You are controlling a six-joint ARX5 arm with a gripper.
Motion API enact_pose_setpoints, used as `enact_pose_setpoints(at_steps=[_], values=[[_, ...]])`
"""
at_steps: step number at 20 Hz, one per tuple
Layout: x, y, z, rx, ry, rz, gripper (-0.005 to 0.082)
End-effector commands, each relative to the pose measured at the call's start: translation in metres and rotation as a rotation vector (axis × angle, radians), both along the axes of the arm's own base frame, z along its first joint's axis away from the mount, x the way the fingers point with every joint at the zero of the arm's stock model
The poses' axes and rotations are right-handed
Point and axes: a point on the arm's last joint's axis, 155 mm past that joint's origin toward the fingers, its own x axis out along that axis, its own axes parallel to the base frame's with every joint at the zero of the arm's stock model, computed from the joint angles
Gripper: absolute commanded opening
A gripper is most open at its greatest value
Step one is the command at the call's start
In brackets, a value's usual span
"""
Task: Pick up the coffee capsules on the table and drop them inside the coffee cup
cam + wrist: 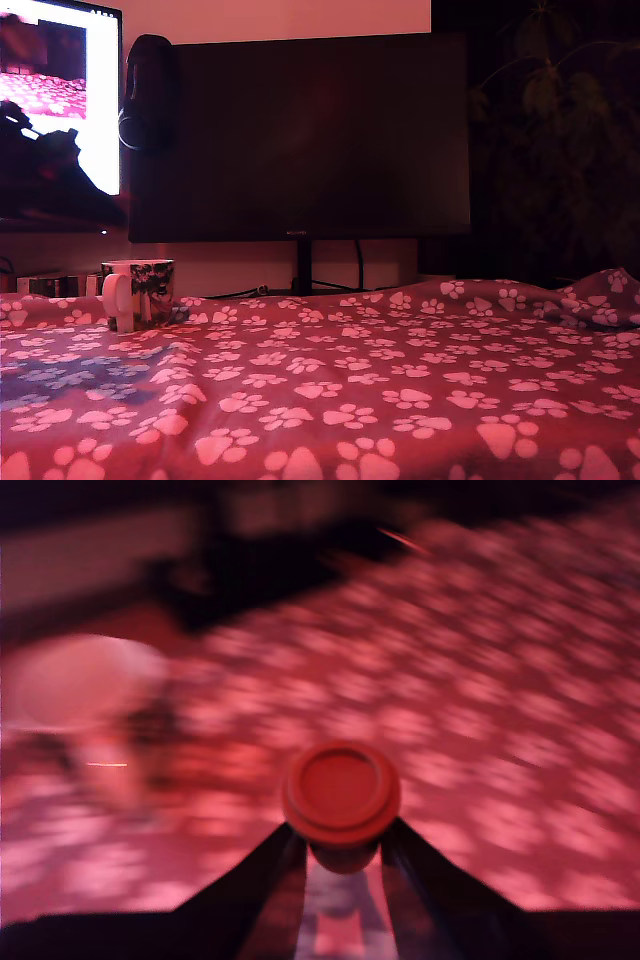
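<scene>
Standing near the exterior view's left, the coffee cup sat upright on the tabletop, its thick white handle turned toward the camera and its leafy pattern dark against pale ground. Behind it a lit screen glowed, and a large dark monitor filled the middle of that view. The paw-print cloth lay rumpled toward the exterior view's right. The arm appeared as a dark silhouette in the exterior view. In the blurred wrist view, the cup showed as a pale smear, well apart from the tool, which was clenched around the dark red capsule, flat rim facing the camera, above the cloth.
</scene>
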Motion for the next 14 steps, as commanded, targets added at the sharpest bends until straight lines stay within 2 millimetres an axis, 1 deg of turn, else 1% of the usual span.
enact_pose_setpoints(at_steps=[1, 4, 6, 14], values=[[0.004, 0.009, 0.007, -0.006, -0.021, 0.024, 0.0140], [0.008, 0.022, 0.008, -0.017, -0.017, 0.065, 0.0140], [0.009, 0.025, 0.008, -0.016, -0.018, 0.077, 0.0140], [0.010, 0.027, 0.008, -0.015, -0.018, 0.082, 0.0140]])
